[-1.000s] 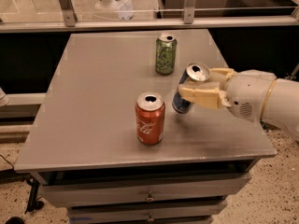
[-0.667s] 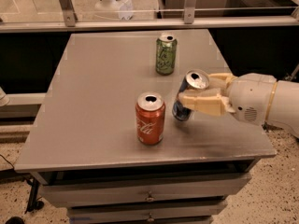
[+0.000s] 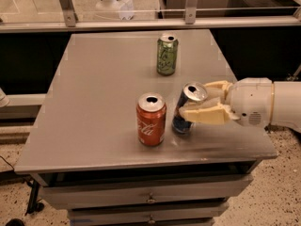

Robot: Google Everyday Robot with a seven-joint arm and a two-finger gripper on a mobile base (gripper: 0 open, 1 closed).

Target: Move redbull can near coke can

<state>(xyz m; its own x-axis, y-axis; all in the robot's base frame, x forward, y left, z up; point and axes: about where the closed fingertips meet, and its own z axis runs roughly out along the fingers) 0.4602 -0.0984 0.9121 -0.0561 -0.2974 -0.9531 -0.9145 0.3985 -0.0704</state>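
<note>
**Redbull can is basically parked next to the coke can, just not fully let go**

Only 1 camera view, so here goes.

The redbull can sits at the front right part of the grey table, just beside the coke can, on its right, with only a thin gap between them. It's tilted, top leaning right toward the arm. Its base looks down at the tabletop, but I can't tell if it's resting flat.

The gripper comes in from the right with its 2 cream fingers starting to open around the middle of the redbull can, 1 in front and 1 behind. So it's loosening its grip on it.

My read is that the "near" part is pretty much done. What's left is standing the can upright, opening up fully and backing away without knocking either can.

Container-wise, there are 3 cans. The coke can and the green can farther back stand upright. The coke can's top shows a dark opening, but what's inside any of them is not visible. The drawers under the table are closed.
</note>
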